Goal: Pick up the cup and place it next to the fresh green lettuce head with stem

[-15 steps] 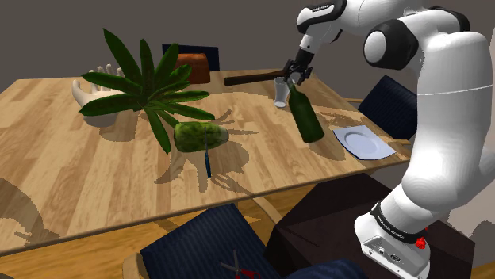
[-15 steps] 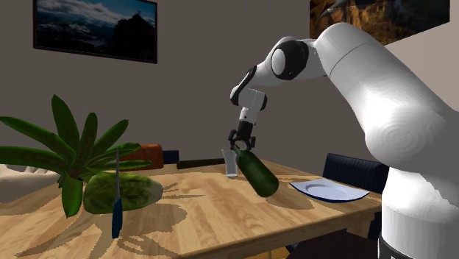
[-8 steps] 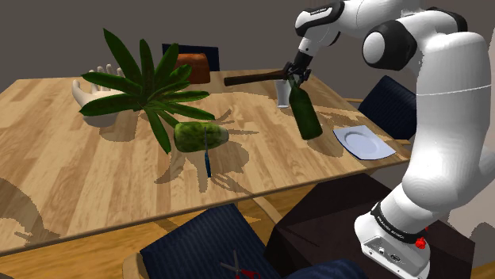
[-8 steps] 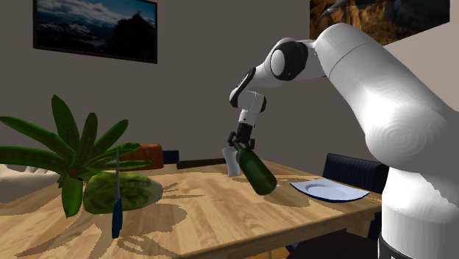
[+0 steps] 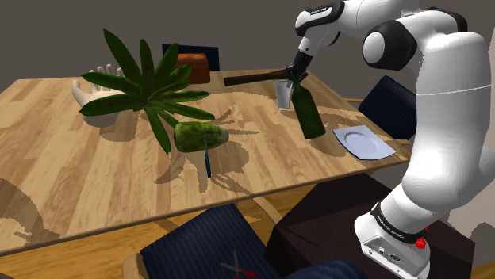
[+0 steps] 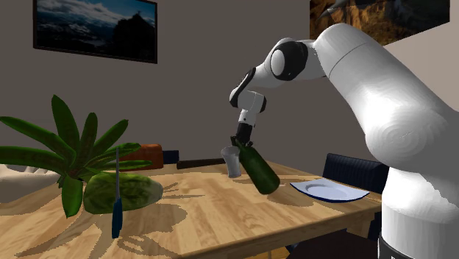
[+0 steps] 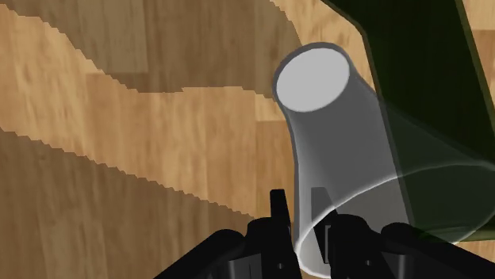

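Now pinching the translucent grey cylindrical cup [image 7: 333, 119] in the black two-finger claw [image 7: 299, 200], with a dark green bottle [image 7: 412, 63] just beside.

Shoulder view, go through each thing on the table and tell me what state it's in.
Cup: upright, held at its rim.
Gripper: shut on the cup's wall, one finger inside and one outside.
Bottle: tilted, neck up beside the cup.
Lettuce: lying on its side.
Plate: lying flat, nothing on it.
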Available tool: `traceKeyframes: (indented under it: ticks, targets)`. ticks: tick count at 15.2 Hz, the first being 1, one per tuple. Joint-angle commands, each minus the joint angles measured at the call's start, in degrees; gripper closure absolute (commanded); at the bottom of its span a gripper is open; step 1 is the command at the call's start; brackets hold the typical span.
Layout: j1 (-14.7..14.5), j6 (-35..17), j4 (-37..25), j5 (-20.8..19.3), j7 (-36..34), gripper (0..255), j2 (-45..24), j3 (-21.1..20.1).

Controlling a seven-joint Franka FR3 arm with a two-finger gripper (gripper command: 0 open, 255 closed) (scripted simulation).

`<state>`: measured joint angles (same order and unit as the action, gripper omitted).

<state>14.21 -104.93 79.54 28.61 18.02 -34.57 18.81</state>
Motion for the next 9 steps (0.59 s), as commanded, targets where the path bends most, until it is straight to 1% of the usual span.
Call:
traceKeyframes:
  ticks: [1,5,9]
  targets:
    - [-0.01,0.02,0.1,-0.04,0.0,255,-0.15,-0.02]
    - [-0.02,0.03,0.16,-0.05,0.01,255,-0.08,0.0]
    - [0.08,2.4,-1.54,-0.53,-0.88,255,0.77,0.22]
